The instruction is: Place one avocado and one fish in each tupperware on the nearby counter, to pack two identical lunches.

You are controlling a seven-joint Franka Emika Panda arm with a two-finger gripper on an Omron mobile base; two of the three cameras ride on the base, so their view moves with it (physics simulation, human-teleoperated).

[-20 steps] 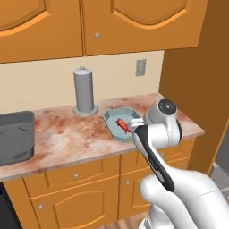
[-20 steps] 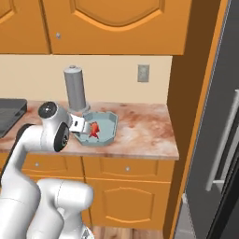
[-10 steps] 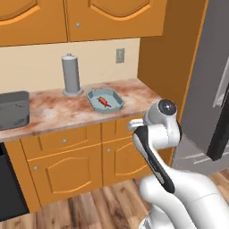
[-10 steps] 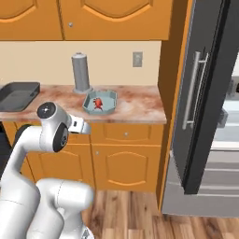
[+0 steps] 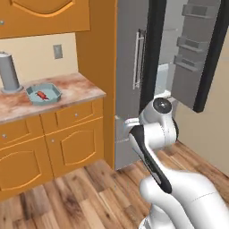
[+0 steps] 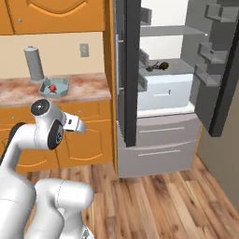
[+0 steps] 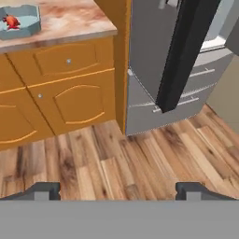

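Observation:
A pale blue-grey tupperware (image 5: pixel 53 89) sits on the reddish stone counter (image 5: pixel 80 87) and holds the red-orange fish (image 5: pixel 42 95). The same tupperware (image 6: pixel 63 84) with the fish (image 6: pixel 52 87) lies left of the open fridge, and the tupperware (image 7: pixel 28 29) with the fish (image 7: pixel 10 21) is at the hand view's top left. On a fridge shelf lie a small green thing (image 6: pixel 149 68), likely an avocado, and a dark thing (image 6: pixel 163 65). My gripper (image 7: pixel 119 189) is open and empty, high over the wooden floor, far from the counter (image 7: pixel 70 21).
An upright grey cylinder (image 5: pixel 9 71) stands behind the tray. The fridge (image 6: pixel 163 88) stands with its doors open; one dark door edge (image 7: pixel 182 56) juts out toward me. Orange cabinet doors (image 7: pixel 79 98) run below the worktop. Wood flooring (image 5: pixel 80 192) lies in front.
The whole picture has shifted: the base has backed off and swung right, so the counter now sits at the left and the open fridge has come into view. The gripper stays open.

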